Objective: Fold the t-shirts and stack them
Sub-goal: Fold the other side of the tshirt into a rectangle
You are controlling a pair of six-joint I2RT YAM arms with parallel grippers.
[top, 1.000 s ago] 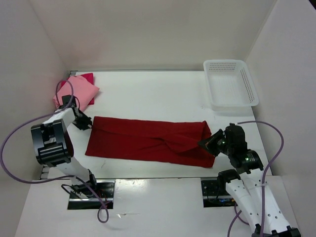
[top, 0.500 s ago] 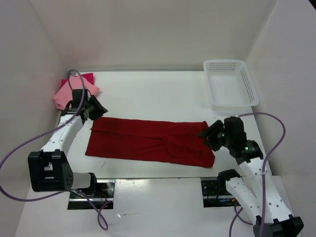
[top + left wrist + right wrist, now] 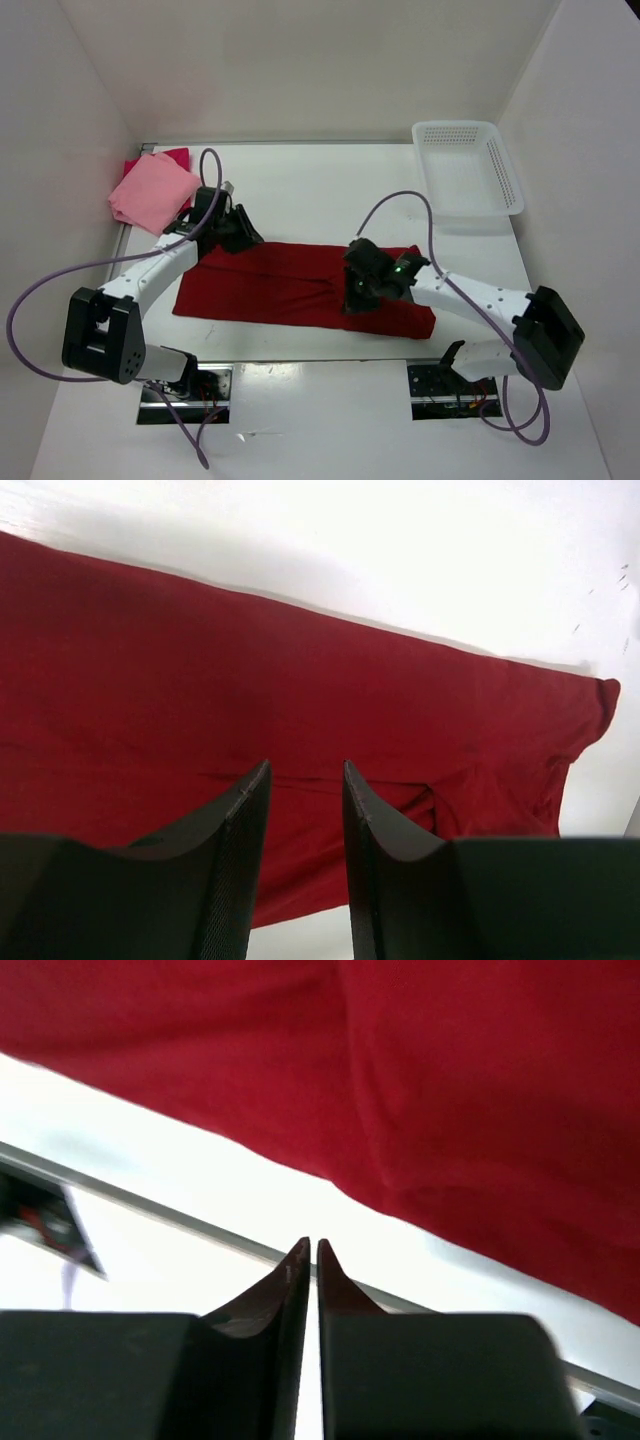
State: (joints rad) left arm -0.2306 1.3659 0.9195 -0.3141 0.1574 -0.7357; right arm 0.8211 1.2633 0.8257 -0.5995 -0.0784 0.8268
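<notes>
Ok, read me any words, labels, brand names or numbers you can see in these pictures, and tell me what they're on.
None: no readable text shows in any view. The dark red t-shirt, the light pink t-shirt, the white basket and the table are all plain.

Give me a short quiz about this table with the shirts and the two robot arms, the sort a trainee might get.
1. True or false: a t-shirt lies inside the white basket.
2. Which shirt lies spread out long across the middle of the table? A) a blue one B) the dark red t-shirt C) a green one
3. Which has its fingers almost together with nothing between them: the left tool or the right tool?

Key: 1. False, the basket holds nothing. 2. B. 3. The right tool; the left one shows a clear gap.
</notes>
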